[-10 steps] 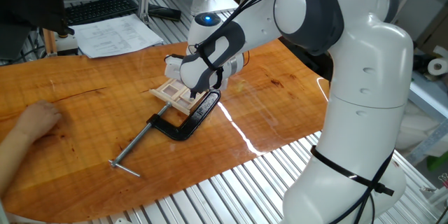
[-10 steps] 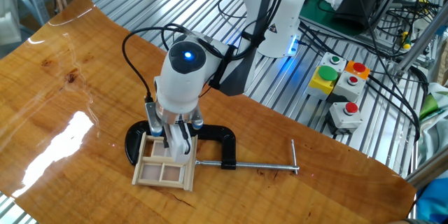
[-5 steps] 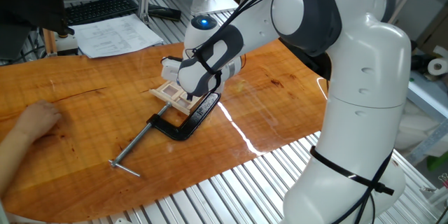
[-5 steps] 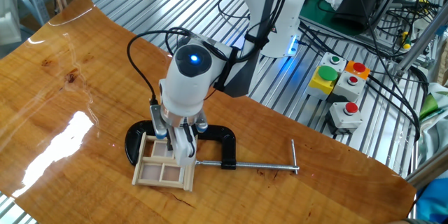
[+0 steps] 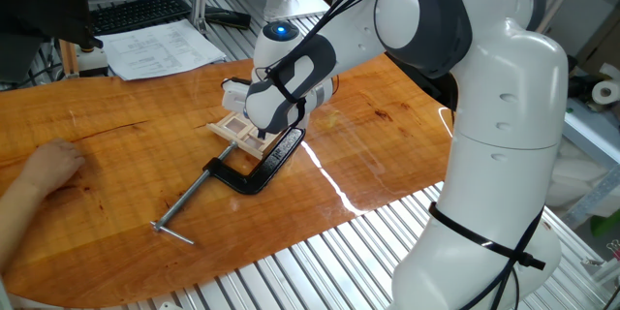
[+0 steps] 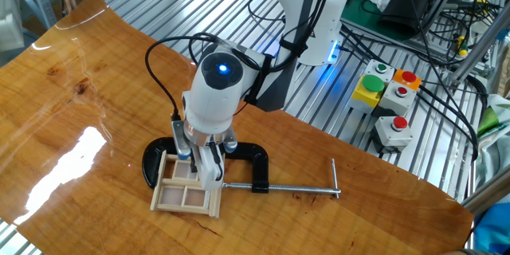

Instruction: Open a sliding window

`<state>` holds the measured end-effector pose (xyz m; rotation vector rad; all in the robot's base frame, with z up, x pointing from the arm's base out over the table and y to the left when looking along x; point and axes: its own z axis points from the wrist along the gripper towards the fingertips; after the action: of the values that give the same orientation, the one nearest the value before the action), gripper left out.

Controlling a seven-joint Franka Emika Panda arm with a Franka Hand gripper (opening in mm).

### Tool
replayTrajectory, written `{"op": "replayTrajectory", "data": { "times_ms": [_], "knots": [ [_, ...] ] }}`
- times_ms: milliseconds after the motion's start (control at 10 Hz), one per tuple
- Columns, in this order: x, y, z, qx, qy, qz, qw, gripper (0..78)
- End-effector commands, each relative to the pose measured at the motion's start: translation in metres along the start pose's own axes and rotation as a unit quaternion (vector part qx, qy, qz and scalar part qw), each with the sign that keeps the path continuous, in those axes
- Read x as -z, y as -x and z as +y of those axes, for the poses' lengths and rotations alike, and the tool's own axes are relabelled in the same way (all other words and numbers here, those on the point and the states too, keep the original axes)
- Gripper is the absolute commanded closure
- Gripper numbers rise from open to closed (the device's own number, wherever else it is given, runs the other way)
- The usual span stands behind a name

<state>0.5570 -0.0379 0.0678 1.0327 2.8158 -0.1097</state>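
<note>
Wooden counter (image 6: 72,119) carries the sliding window (image 6: 186,194), pinned flat by a black C-clamp (image 6: 239,167), likely so it won't shift. End effector (image 6: 199,167) sits on its panes; finger spacing unclear.

White Franka arm bent low over table, wrist pointing down; two-finger gripper (image 6: 203,167) vertical, fingers (image 6: 209,169) close together, blue wrist light on.
</note>
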Motion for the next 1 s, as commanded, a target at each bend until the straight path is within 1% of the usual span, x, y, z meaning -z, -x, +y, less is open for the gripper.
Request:
{"op": "replayTrajectory", "data": {
  "times_ms": [100, 600, 800, 900, 1000],
  "knots": [
    [0.002, -0.005, 0.001, -0.005, 0.003, 0.005, 1.0000, 77.6],
    [0.001, -0.011, 0.003, -0.012, 0.006, 0.007, 0.9999, 77.6],
    [0.005, -0.015, 0.004, -0.015, 0.010, 0.012, 0.9998, 77.6],
    [0.010, -0.020, 0.005, -0.020, 0.012, 0.017, 0.9996, 77.6],
    [0.012, -0.021, 0.006, -0.023, 0.012, 0.017, 0.9995, 77.6]
  ]
}}
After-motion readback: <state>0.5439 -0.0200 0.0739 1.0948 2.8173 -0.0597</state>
